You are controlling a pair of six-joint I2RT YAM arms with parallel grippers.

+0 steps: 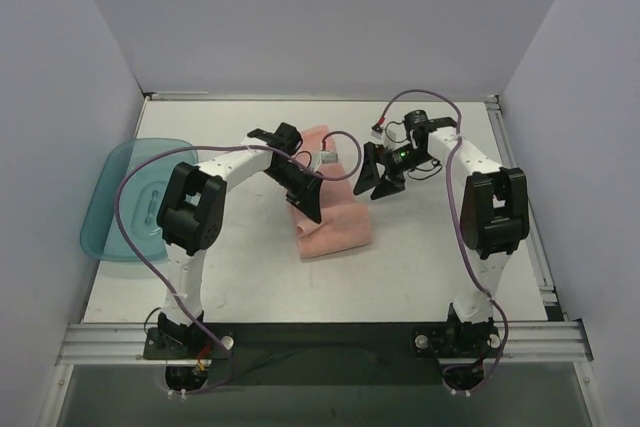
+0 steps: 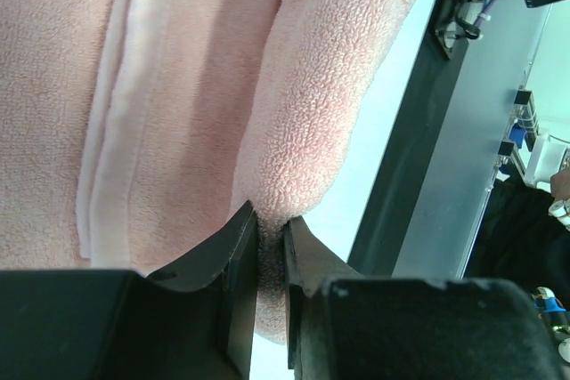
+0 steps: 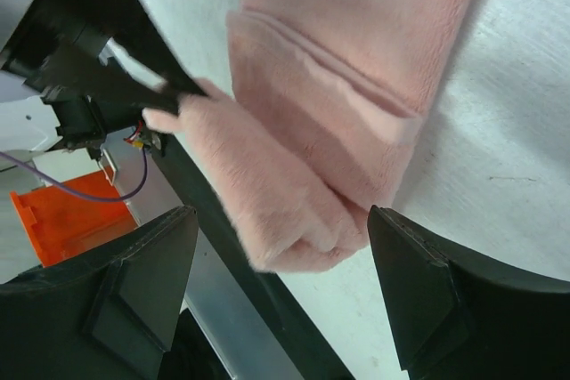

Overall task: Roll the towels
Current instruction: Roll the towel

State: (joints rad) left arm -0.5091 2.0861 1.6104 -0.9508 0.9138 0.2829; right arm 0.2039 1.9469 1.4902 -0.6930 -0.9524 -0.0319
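folded pink towel (image 3: 338,104), right hand (image 3: 278,220) fingers apart

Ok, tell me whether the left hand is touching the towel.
Touching. The left wrist view shows it: the left hand has its jaws closed on a raised fold of the towel, with cloth pinched between them.

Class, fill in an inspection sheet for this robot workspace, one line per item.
Surface: flat white table.
Job's things: salmon-pink terry-cloth towel mid-table, partly folded, one fold lifted.
Clutter: translucent teal plastic tray at the table's left edge.
Grippers: left gripper shut on a towel fold; right gripper open beside the towel.
Cables: purple cables looping along both arms.
Surroundings: pale walls on three sides; metal rail at near edge.
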